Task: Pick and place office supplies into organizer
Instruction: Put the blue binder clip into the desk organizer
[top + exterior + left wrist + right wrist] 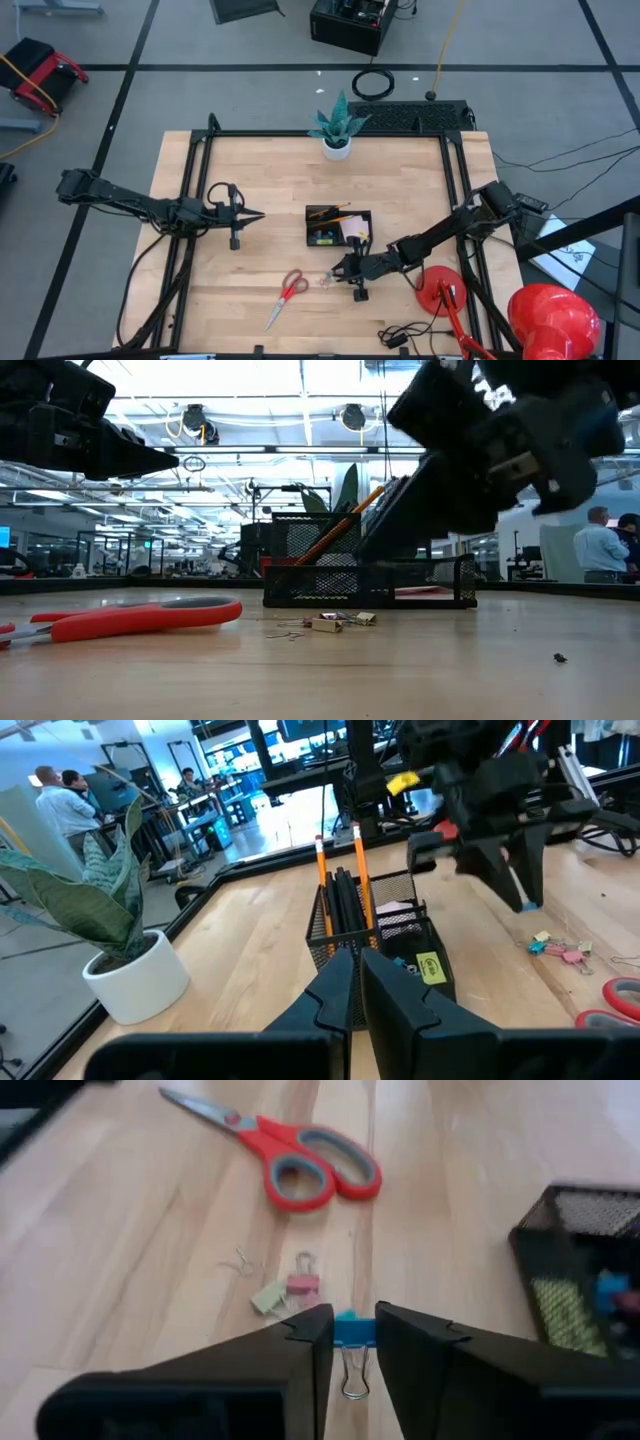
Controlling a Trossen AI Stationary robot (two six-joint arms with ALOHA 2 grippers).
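Bench: wooden bench (250, 300), mesh organizer (338, 226) mid-bench.
Right claw: my right claw (354, 1342) pinches a blue binder clip (353, 1332).
Bearing: organizer at three o'clock, close.
Left claw: my left claw (258, 215) closed, empty, farther.

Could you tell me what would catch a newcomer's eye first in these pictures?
Probably the red-handled scissors, lying on the table's near-left part. Next, the right hand, pinching a small blue binder clip just above the wood beside a few loose clips. Behind it stands the black mesh organizer with pencils in it.
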